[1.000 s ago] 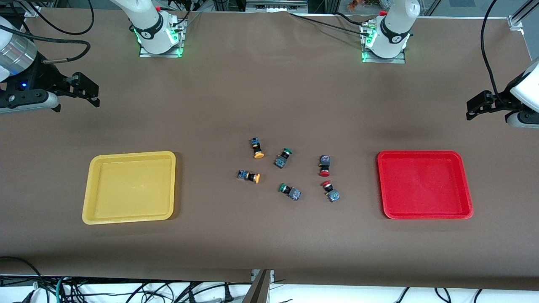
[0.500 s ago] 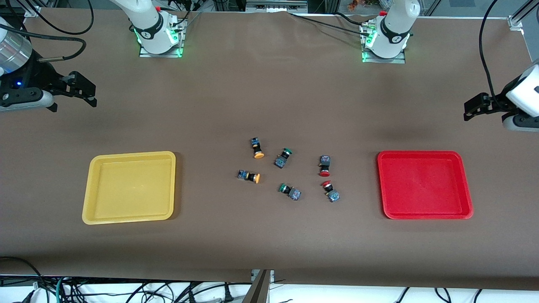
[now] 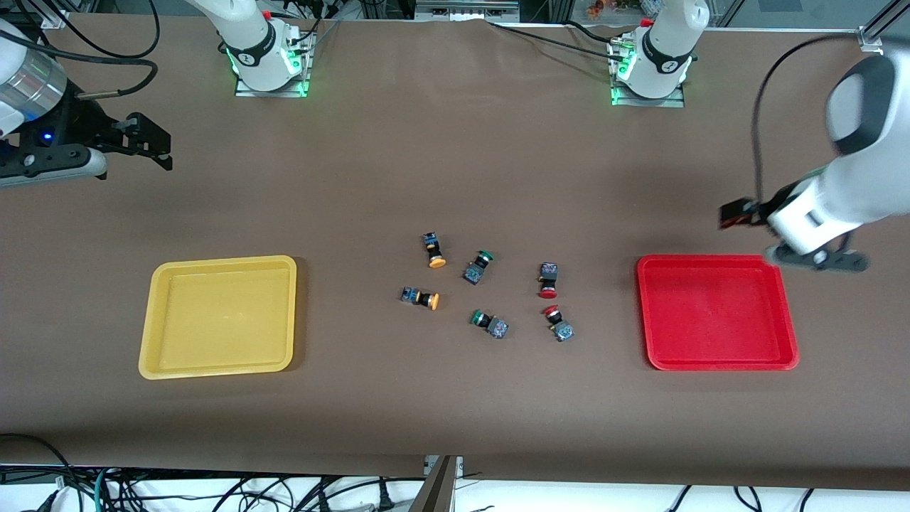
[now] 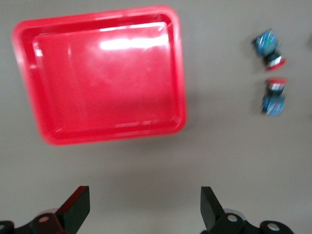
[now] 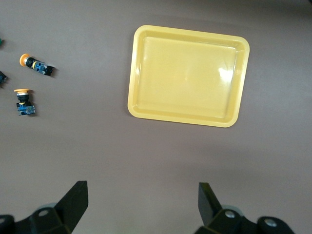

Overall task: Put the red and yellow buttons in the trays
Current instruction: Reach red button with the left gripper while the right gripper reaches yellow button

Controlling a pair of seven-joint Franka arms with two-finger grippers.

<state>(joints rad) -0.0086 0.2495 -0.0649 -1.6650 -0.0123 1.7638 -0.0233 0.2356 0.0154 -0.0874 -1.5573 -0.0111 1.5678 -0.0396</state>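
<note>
In the middle of the table [image 3: 455, 156] lie 6 buttons on their sides: 2 yellow [image 3: 434, 250] [image 3: 421, 298], 2 red [image 3: 547, 279] [image 3: 559, 323] and 2 green [image 3: 478, 267] [image 3: 490, 323]. The yellow tray [image 3: 151, 313] sits toward the right arm's end, the red tray [image 3: 785, 313] toward the left arm's end. Both trays hold nothing. The left gripper [image 4: 145, 210] hangs wide open above the table beside the red tray, holding nothing. The right gripper [image 5: 141, 207] hangs wide open too, well apart from the yellow tray.
</note>
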